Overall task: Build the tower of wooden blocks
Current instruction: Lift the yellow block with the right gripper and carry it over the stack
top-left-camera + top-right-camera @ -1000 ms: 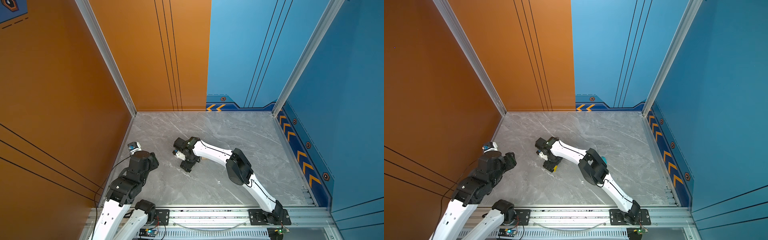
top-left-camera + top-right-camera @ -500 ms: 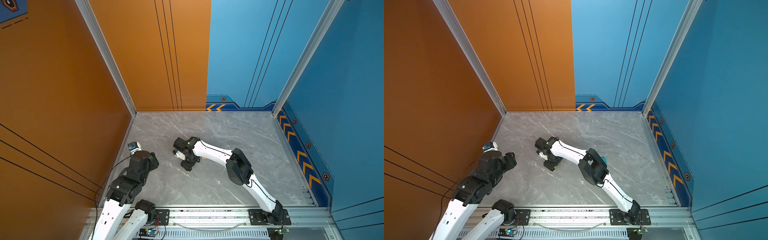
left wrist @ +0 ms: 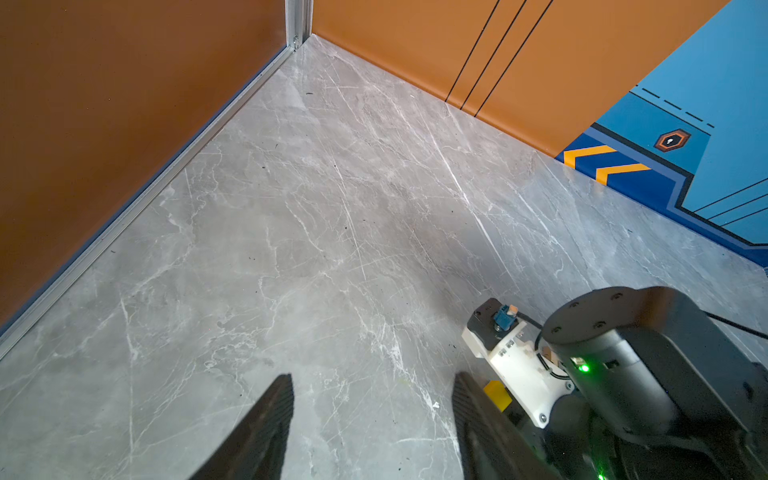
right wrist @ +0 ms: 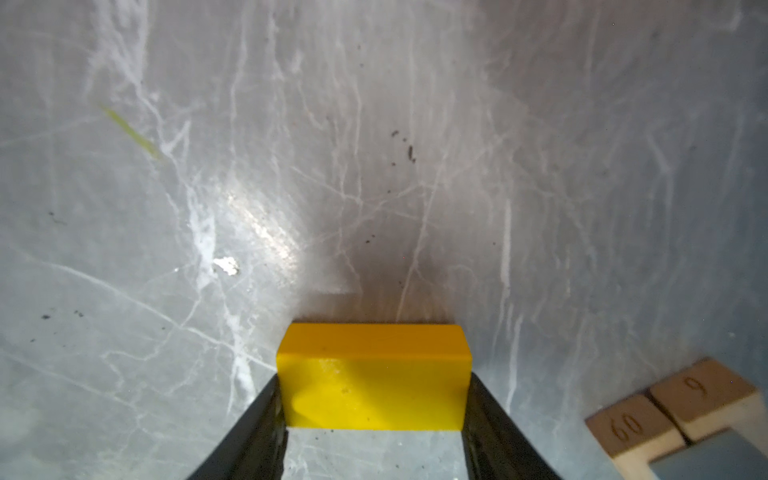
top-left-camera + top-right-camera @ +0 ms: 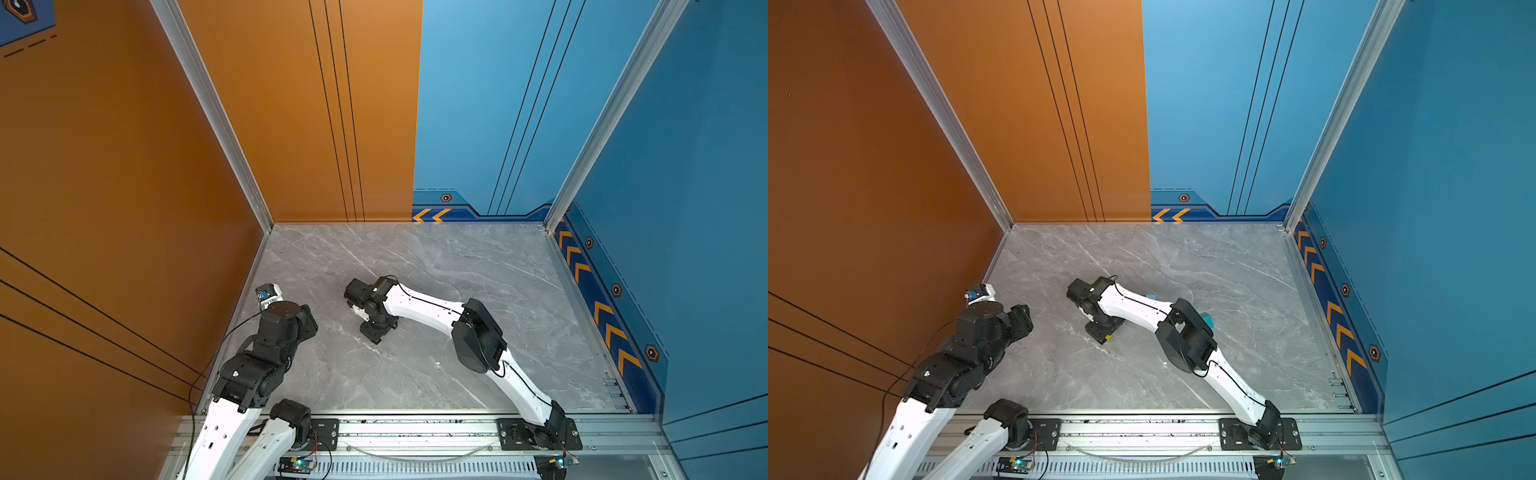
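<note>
The yellow bar sits crosswise between the fingers of my right gripper, which is shut on it, one finger pressed to each end, low at the marble table. In both top views this gripper points down near the table's middle; a sliver of the yellow bar shows beneath it only in the right one. Two tan planks marked with numbers lie close by, a grey-blue block against them. A teal block peeks from behind the right arm. My left gripper is open over bare table. No tower shows.
The orange wall runs close along the left arm. The blue wall with chevrons bounds the right side. The marble table stretches back to the far wall. The aluminium rail carries both arm bases in front.
The right gripper's jaws have closed in on the yellow bar. Both arms have stayed almost still.
</note>
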Tool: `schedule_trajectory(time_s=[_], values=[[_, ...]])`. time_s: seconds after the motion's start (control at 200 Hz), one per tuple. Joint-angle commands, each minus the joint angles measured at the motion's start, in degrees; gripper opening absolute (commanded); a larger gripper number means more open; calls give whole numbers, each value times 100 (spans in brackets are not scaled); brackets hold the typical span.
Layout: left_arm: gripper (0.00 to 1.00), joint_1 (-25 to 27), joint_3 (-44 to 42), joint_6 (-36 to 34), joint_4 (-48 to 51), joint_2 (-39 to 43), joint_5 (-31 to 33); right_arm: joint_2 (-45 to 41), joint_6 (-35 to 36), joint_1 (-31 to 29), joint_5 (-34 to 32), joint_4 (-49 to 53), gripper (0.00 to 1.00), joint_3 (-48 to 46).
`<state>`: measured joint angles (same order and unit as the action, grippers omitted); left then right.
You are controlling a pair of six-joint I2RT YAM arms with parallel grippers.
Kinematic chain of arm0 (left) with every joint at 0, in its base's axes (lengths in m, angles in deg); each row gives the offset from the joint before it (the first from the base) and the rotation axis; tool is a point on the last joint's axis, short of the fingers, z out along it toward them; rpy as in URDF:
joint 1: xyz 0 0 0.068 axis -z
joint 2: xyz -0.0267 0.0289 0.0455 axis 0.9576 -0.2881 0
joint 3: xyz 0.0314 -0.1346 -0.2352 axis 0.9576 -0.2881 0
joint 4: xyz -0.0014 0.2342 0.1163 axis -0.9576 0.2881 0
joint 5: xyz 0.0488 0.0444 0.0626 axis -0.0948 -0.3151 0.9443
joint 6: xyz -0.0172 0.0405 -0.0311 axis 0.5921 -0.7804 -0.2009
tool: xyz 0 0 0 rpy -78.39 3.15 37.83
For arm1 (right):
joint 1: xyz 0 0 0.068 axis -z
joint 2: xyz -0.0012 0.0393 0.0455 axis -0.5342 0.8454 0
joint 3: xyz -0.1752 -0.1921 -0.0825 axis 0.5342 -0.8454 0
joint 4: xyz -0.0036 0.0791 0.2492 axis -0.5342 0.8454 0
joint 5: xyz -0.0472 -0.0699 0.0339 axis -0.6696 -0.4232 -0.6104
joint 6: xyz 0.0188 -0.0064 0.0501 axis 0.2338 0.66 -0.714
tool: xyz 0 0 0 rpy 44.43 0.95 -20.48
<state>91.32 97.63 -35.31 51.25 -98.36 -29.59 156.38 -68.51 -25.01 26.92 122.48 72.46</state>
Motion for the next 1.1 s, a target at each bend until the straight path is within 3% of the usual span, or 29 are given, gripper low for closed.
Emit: schedule_trajectory(time_s=[0.0,0.27,0.516,0.806,1.096], values=[[63,26,-82,-38,89,51,88,-398,-515,-14,10,43,54,14],[63,31,-73,-63,89,91,64,-671,-1216,50,103,456,54,494],[63,-70,-74,-93,33,56,-18,-1099,-1869,72,-277,1040,53,750],[62,-375,-49,-281,-263,-601,-921,-1576,-2231,348,-694,1529,53,784],[61,-549,-89,-359,-469,-803,-1245,-1642,-2691,942,-1001,1560,49,399]])
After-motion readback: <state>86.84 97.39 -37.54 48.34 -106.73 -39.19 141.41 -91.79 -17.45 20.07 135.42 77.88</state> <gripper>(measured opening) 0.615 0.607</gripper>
